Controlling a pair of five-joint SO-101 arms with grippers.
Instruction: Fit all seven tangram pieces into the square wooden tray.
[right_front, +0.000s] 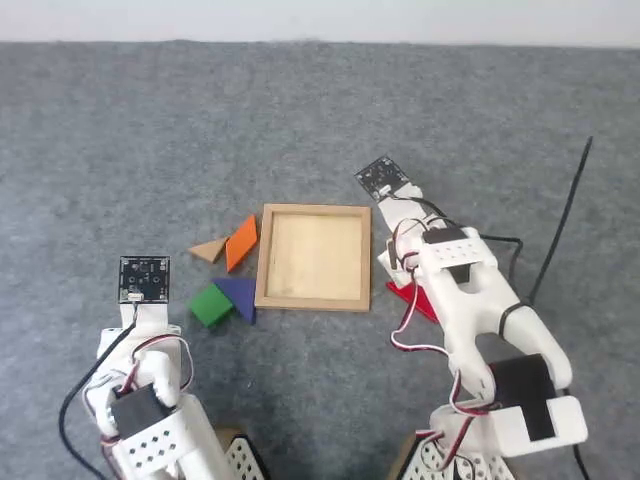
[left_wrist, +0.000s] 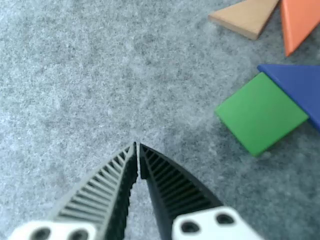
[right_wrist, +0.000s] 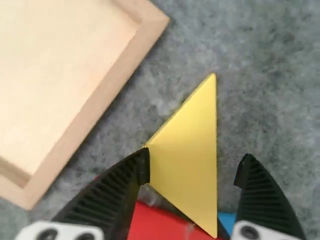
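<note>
Step judged: first pick, no piece seated in tray (right_front: 314, 300) yet. Right gripper (right_wrist: 195, 167): released, straddling yellow triangle (right_wrist: 190, 140) just right of tray. Left gripper (left_wrist: 137, 150): clenched, empty, near green square (left_wrist: 261, 112). Next: clench, lift, seat triangle.

Lab-like robot bench: grey felt mat (right_front: 110, 130), white wall (right_front: 320, 18) behind

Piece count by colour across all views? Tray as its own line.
tan piece: 1
orange piece: 1
green piece: 1
dark blue piece: 1
yellow piece: 1
red piece: 1
light blue piece: 1 (a sliver beside the red one)
tray: 1
Total: 7 pieces plus 1 tray, 8 things.
</note>
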